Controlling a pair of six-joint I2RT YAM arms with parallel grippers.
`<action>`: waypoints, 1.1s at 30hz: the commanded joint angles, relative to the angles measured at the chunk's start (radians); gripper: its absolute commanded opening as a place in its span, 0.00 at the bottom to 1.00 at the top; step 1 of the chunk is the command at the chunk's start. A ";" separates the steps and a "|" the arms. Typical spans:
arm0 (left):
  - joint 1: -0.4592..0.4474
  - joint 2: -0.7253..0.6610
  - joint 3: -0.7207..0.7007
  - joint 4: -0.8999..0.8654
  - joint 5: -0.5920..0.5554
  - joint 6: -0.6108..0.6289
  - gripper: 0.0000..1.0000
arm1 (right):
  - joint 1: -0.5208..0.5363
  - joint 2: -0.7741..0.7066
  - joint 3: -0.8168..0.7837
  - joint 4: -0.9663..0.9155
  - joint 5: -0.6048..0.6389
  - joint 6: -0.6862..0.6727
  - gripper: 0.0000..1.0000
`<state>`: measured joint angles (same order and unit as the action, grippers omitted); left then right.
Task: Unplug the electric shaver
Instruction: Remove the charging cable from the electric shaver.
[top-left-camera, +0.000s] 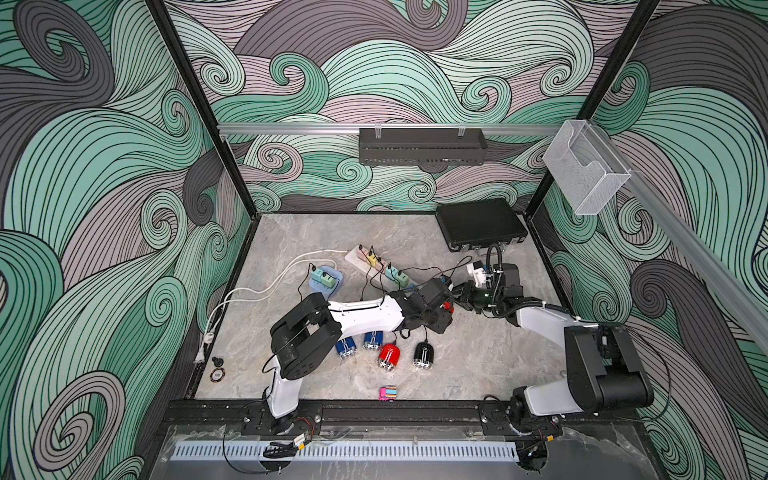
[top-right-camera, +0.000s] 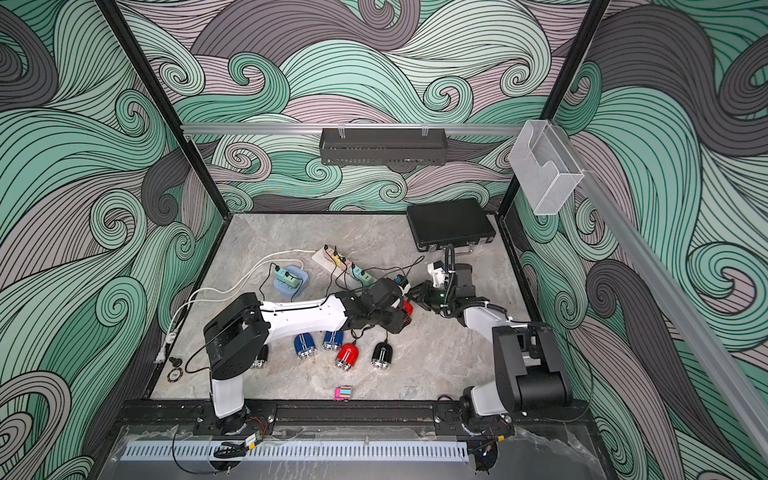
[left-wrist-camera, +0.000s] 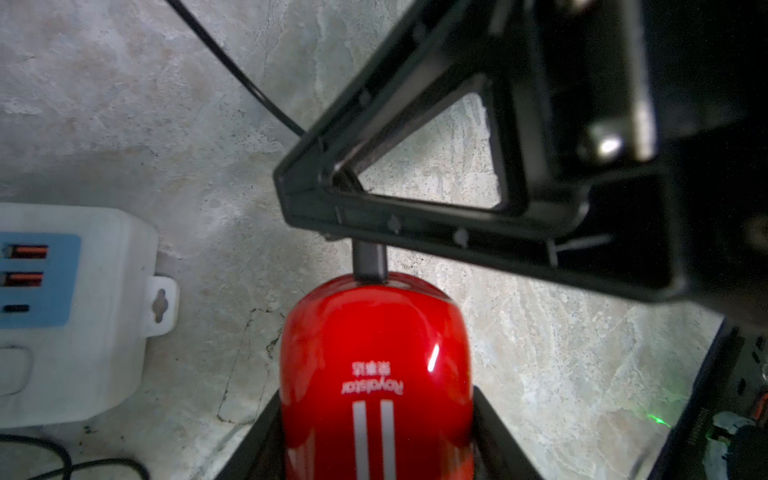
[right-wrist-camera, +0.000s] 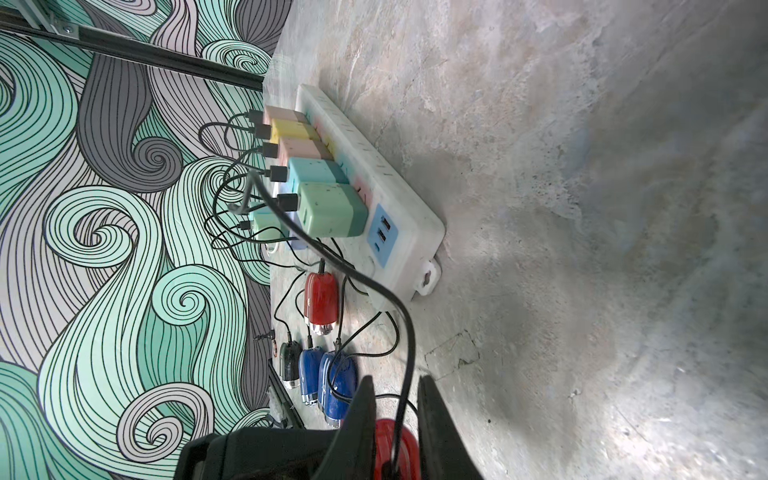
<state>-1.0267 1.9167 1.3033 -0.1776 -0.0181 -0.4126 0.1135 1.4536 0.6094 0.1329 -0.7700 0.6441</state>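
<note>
Apparently, shaver plug (left-wrist-camera: 370, 259) behind right fingers (left-wrist-camera: 415, 218).

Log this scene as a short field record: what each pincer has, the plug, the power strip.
left pincer: shut on the red shaver
right pincer: straddles the black cable, gap showing
plug: seated in the shaver's end
power strip: on the table, coloured chargers plugged in
task: shaver not yet unplugged
</note>
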 joint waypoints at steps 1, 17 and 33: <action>0.012 -0.043 -0.004 0.035 0.004 -0.009 0.35 | 0.003 -0.014 -0.015 0.015 -0.026 0.012 0.17; 0.034 -0.058 -0.022 0.071 0.054 -0.029 0.35 | 0.004 -0.027 -0.013 0.018 -0.059 0.019 0.10; 0.036 -0.050 -0.029 0.050 0.084 -0.017 0.35 | -0.029 -0.049 0.026 -0.028 0.004 -0.018 0.03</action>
<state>-0.9970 1.8938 1.2713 -0.1345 0.0448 -0.4351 0.0978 1.4235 0.6098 0.1234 -0.7933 0.6460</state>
